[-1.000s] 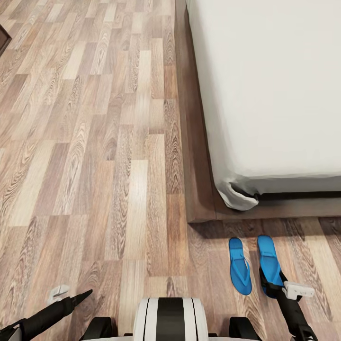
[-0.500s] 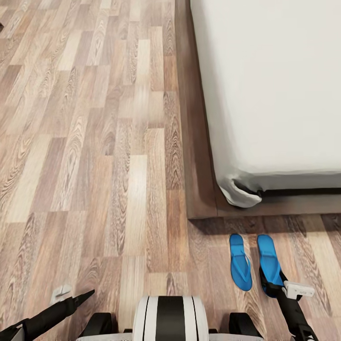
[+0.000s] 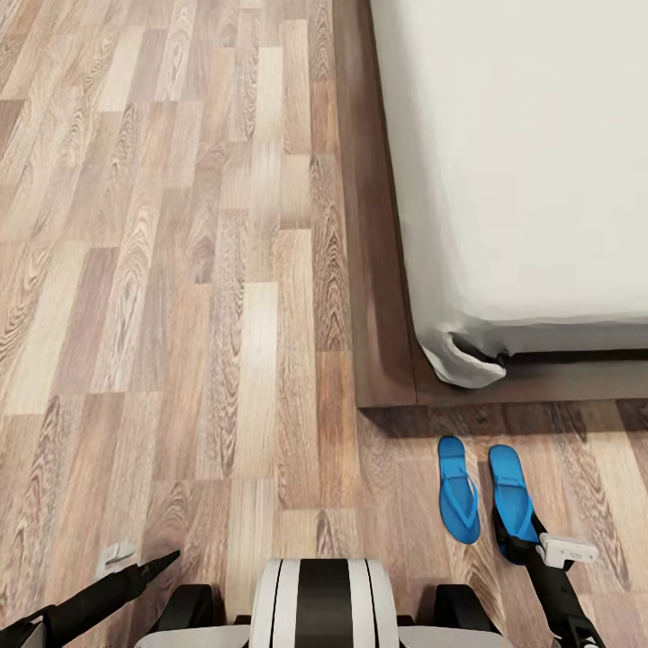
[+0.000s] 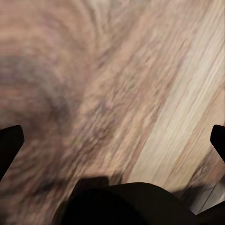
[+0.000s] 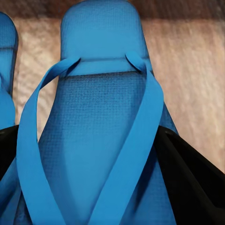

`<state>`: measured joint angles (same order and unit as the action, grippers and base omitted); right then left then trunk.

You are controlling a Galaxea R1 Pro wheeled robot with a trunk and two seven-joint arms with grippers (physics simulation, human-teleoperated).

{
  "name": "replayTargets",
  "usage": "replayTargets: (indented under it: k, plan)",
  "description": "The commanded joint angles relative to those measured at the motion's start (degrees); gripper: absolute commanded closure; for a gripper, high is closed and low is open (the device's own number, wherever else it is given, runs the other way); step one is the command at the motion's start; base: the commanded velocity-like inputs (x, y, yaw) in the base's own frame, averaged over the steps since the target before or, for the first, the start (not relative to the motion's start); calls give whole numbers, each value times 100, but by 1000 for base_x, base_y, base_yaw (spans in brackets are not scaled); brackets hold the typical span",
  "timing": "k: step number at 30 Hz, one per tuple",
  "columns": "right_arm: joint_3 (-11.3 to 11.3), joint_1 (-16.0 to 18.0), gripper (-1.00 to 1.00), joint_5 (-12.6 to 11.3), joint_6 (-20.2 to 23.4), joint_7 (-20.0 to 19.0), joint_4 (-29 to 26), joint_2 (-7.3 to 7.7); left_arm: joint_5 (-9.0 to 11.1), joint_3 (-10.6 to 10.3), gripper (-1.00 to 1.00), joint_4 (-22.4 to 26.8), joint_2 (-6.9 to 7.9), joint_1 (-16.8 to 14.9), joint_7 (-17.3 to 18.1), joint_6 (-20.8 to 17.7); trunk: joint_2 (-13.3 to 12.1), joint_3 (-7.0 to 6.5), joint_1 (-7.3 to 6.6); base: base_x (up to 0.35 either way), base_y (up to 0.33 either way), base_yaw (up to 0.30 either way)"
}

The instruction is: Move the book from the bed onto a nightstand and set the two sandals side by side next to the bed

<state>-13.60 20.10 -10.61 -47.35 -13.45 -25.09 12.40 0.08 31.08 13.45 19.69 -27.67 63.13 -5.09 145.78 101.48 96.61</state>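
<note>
Two bright blue sandals lie side by side on the plank floor just off the corner of the bed [image 3: 387, 270], heels toward its dark frame. The left sandal [image 3: 458, 493] lies free. My right gripper [image 3: 515, 547] is shut on the toe half of the right sandal [image 3: 509, 481]. In the right wrist view that sandal [image 5: 101, 89] sits between the black fingers [image 5: 187, 168] of the gripper [image 5: 96, 159]. My left gripper [image 3: 139, 564] hangs open low over bare floor, its fingertips [image 4: 10, 143] far apart. The book and the nightstand are out of view.
The light-grey mattress [image 3: 531, 153] covers the upper right, its cover bunched at the corner [image 3: 463, 360]. Wood-plank floor [image 3: 180, 270] stretches wide on the left. My white and black trunk [image 3: 322, 603] is at the near edge.
The whole head view has shifted a little, so the bed and floor sit slightly further right and higher. Both arms keep their places in the picture, and the right gripper still holds the sandal.
</note>
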Motion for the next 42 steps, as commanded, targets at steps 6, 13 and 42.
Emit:
replayTargets:
  k: [6,13,42]
  plan:
    - [-11,2,100,-55,-11,-53,5,-1,1,21,-100,0,0,-2,25,-54,1,2,-1,119,0,0]
    - [-11,2,100,-55,-7,-53,5,-1,1,21,-100,0,0,-2,24,-54,1,2,-1,35,0,0]
    - [-11,2,100,-55,-10,-53,5,-1,1,21,-100,0,0,-2,15,-56,21,335,38,0,0,0]
